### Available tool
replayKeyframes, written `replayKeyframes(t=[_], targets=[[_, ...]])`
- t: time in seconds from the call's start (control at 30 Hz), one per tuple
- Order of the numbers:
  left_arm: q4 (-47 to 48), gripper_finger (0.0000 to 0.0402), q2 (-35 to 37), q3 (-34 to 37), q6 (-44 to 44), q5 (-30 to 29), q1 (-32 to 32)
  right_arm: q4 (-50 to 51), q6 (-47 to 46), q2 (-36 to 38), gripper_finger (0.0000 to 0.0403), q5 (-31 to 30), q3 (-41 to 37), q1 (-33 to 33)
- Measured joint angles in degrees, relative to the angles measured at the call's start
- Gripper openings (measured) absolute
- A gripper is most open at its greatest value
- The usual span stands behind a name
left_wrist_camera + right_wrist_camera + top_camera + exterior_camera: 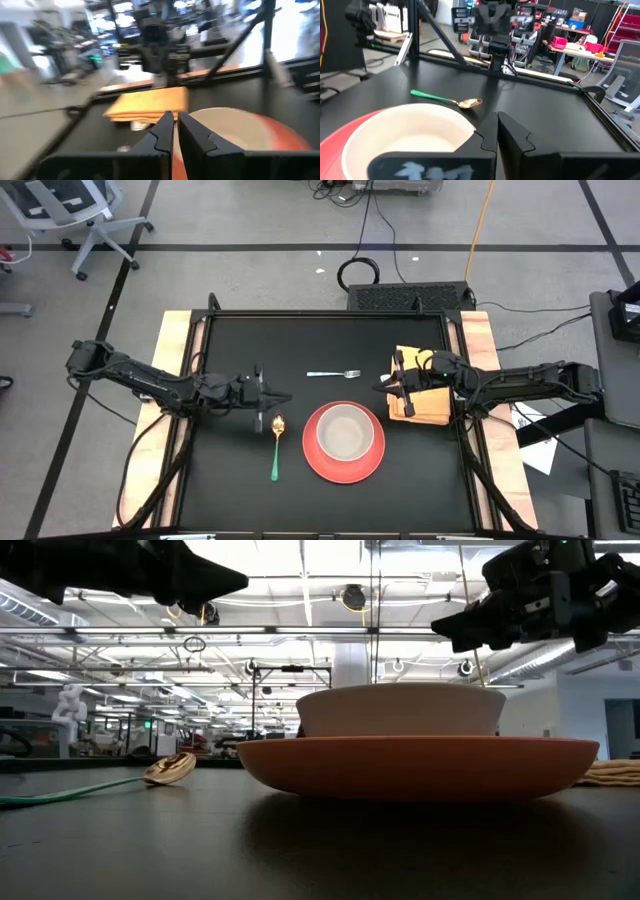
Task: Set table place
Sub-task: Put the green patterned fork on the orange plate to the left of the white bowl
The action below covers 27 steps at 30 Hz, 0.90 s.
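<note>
Table [230, 490] cropped; fork [333, 373] tiny; left wrist view blurred.

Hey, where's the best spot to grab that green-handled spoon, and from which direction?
Grip the spoon at the middle of its green handle, coming straight down from above. It lies flat on the table, beside the red plate and apart from it, so the thin straight handle has free space on both sides. The left claw hovers nearest, fingers shut, and would have to open first.

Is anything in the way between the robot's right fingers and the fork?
Nothing visible. The fork lies alone on the black table, and the right gripper hovers beside it over the yellow napkin. The plate and bowl sit off that path.
</note>
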<state>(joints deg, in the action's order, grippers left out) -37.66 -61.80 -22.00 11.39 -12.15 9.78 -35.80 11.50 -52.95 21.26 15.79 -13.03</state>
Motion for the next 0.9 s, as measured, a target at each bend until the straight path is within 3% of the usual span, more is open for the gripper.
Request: replayKeyframes(t=[0.1, 0.23, 0.43, 0.6, 0.8, 0.9], targets=[[-3.93, 0.0031, 0.00, -0.02, 7.80, -5.37, -0.02, 1.63, 0.66, 0.00, 0.0000, -0.07, 0.00, -0.01], [-9.52, 0.0031, 0.00, -0.02, 14.39, -7.36, -0.27, 1.71, 1.88, 0.00, 0.0000, -0.11, -0.73, -0.01], [-9.56, 0.0031, 0.00, -0.02, 13.61, -7.96, -2.57, -3.75, 5.00, 0.00, 0.0000, -0.15, -3.05, -0.01], [-6.94, 0.0031, -0.02, -0.02, 11.89, -7.44, -5.22, -10.63, 1.19, 0.00, 0.0000, -0.15, -4.42, -0.01], [-7.35, 0.0031, -0.02, -0.02, 13.96, -7.22, -6.63, -11.10, -1.47, 0.02, 0.0000, -0.15, -4.46, -0.47], [-7.51, 0.0031, 0.00, -0.02, 10.80, -8.37, -7.45, -12.38, -3.20, 0.00, 0.0000, -0.15, -4.46, -1.40]])
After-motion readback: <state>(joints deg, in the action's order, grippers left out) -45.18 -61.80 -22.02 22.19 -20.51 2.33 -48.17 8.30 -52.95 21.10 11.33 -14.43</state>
